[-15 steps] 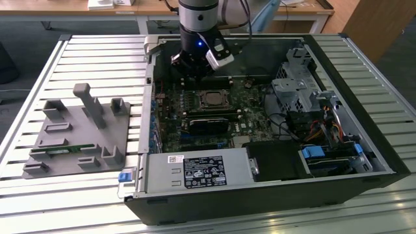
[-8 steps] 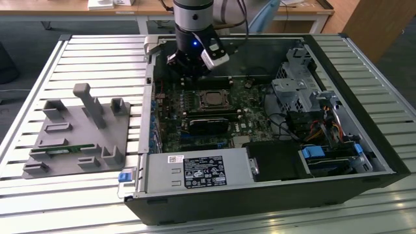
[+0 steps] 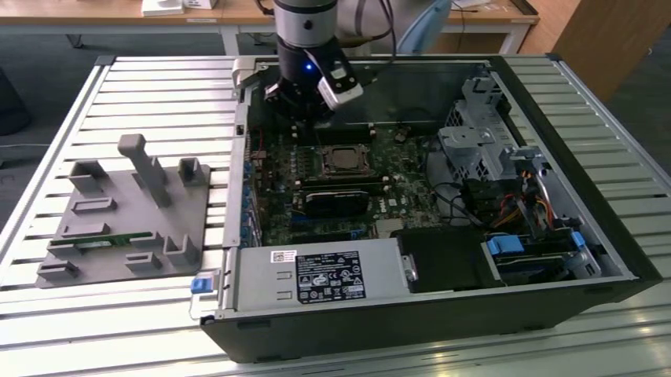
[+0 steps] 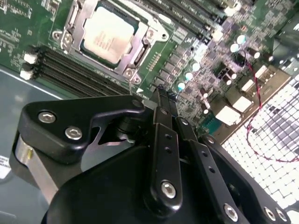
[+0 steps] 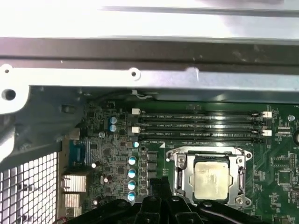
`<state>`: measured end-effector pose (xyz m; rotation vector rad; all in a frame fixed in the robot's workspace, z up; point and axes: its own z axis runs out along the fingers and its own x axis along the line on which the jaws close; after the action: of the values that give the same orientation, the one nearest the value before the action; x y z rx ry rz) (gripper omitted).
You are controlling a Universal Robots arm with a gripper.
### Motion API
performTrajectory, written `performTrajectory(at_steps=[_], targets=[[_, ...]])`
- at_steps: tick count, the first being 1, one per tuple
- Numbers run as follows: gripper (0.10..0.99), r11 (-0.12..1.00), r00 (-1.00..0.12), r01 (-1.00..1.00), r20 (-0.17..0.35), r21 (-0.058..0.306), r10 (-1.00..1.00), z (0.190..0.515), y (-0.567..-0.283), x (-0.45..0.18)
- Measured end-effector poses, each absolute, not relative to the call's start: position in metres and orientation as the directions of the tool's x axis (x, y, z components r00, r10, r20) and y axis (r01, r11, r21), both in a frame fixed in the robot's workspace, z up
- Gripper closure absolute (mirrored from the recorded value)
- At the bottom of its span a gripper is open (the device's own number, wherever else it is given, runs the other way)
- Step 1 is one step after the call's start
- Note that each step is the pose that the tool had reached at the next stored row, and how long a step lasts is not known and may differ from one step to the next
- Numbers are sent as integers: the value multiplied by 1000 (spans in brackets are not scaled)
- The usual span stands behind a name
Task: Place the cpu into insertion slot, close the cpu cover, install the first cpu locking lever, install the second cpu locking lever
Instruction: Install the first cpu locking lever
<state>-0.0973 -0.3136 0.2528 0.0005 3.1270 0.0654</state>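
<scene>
I am holding my two black fingers (image 4: 163, 140) pressed tight together, and they are gripping nothing. They are hanging over the flat green circuit board (image 4: 28, 18), near the insertion slot (image 4: 138, 55), which is the small square socket with a black rim. They are off to one side of the insertion slot and are not touching it.

The cpu (image 4: 106, 35), a small flat square chip with a silvery-beige metal top, is sitting inside the insertion slot. It is lying flat and straight. So I think the first job is done.

The cpu cover (image 5: 205, 152), a small square silvery metal frame with a cut-out middle, is lying down over the insertion slot. It is hugging the edges of the chip, and the chip's top is showing through the hole. So the second job looks done too.

I cannot tell if the two cpu locking levers are hooked down. They are too thin to make out, so those two jobs may be left.

The long narrow black memory slots (image 5: 201, 126) are running just beside the insertion slot. The big black computer case (image 3: 419, 314) is standing all around the insertion slot. A grey plastic tray (image 3: 115, 220) is resting on the white slatted worktop (image 3: 157, 94), well apart from the insertion slot and outside the case.
</scene>
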Motion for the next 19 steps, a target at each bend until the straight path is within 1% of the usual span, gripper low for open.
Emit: performTrajectory(at_steps=[13,19], targets=[[969,999,-1000,0,-14,42,1,253,-296,-102],[969,999,-1000,0,-14,42,1,253,-294,-97]])
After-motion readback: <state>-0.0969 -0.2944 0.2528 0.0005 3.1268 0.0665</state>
